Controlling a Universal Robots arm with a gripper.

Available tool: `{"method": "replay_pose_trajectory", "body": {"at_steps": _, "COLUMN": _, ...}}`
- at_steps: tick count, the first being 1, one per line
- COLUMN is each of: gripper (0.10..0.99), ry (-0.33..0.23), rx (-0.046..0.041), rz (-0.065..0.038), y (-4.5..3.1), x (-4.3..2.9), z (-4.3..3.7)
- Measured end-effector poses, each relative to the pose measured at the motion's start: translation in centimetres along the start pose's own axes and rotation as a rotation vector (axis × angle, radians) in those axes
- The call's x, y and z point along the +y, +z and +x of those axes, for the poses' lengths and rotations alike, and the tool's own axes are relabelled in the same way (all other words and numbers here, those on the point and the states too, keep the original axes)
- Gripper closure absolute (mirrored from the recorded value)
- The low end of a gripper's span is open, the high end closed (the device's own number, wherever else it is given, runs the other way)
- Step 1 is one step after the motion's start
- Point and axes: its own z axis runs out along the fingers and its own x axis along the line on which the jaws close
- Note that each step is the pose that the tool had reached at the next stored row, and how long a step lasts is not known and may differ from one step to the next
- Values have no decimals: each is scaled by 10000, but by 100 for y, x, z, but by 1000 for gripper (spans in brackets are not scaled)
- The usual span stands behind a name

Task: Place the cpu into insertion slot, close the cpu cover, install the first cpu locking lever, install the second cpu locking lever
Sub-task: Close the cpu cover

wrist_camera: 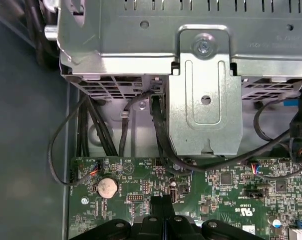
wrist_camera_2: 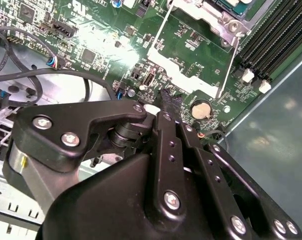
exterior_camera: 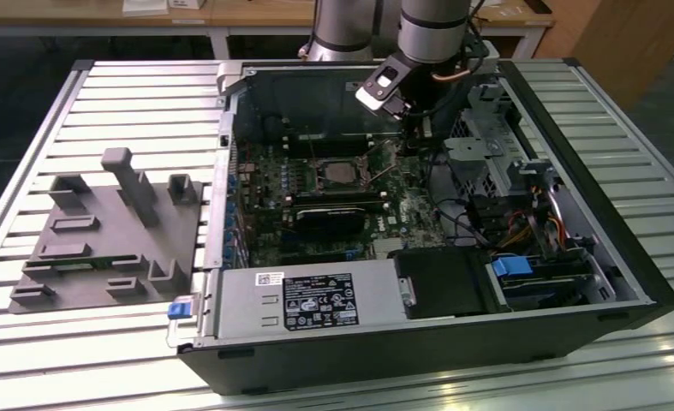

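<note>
The cpu point(exterior_camera: 340, 175), a small silver-grey square, lies in the insertion slot point(exterior_camera: 315, 177) of the green motherboard inside the open computer case. The silvery cpu cover point(wrist_camera_2: 216, 19) stands open, its frame tilted up off the socket. Two thin wire locking levers point(wrist_camera_2: 158, 32) point(wrist_camera_2: 228, 64) stick out from the socket's sides; I cannot tell whether they are latched. My gripper point(exterior_camera: 412, 137) hangs over the board behind the socket and to the exterior view's right of it, close to a coin battery point(wrist_camera_2: 200, 109). Its black fingertips point(wrist_camera: 163, 206) are pressed together and shut on nothing.
A metal drive cage point(wrist_camera: 205, 100) and several black cables point(wrist_camera: 160, 135) crowd the board's edge near the gripper. Long memory slots point(wrist_camera_2: 275, 45) run beside the socket. A power supply point(exterior_camera: 302, 300) fills the case's front. A grey parts fixture point(exterior_camera: 108, 231) sits on the slatted table at the exterior view's left.
</note>
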Motion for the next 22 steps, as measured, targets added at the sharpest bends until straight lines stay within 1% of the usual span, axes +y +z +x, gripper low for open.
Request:
{"method": "replay_pose_trajectory", "body": {"at_steps": 1, "gripper": 984, "ry": 0, "rx": -2, "rz": 104, "y": 2, "x": 0, "z": 0}}
{"method": "replay_pose_trajectory", "body": {"at_steps": 3, "gripper": 984, "ry": 0, "rx": -11, "rz": 398, "y": 5, "x": 1, "z": 0}}
{"method": "replay_pose_trajectory", "body": {"at_steps": 8, "gripper": 984, "ry": -2, "rx": -27, "rz": 1208, "y": 15, "x": 4, "z": 0}}
{"method": "replay_pose_trajectory", "body": {"at_steps": 9, "gripper": 984, "ry": -3, "rx": -30, "rz": 1387, "y": 17, "x": 5, "z": 0}}
{"method": "replay_pose_trajectory", "body": {"at_steps": 11, "gripper": 984, "ry": -4, "rx": -38, "rz": 1703, "y": 21, "x": 6, "z": 0}}
{"method": "replay_pose_trajectory", "body": {"at_steps": 12, "gripper": 984, "ry": -4, "rx": -41, "rz": 1831, "y": 22, "x": 6, "z": 0}}
{"method": "replay_pose_trajectory", "body": {"at_steps": 14, "gripper": 984, "ry": -6, "rx": -44, "rz": 2036, "y": 24, "x": 7, "z": 0}}
{"method": "replay_pose_trajectory", "body": {"at_steps": 15, "gripper": 984, "ry": -6, "rx": -47, "rz": 2172, "y": 26, "x": 7, "z": 1}}
{"method": "replay_pose_trajectory", "body": {"at_steps": 16, "gripper": 984, "ry": -5, "rx": -49, "rz": 2267, "y": 27, "x": 7, "z": 0}}
{"method": "replay_pose_trajectory", "body": {"at_steps": 17, "gripper": 984, "ry": -5, "rx": -50, "rz": 2285, "y": 27, "x": 6, "z": 0}}
{"method": "replay_pose_trajectory", "body": {"at_steps": 22, "gripper": 984, "ry": -5, "rx": -48, "rz": 2298, "y": 27, "x": 4, "z": 0}}
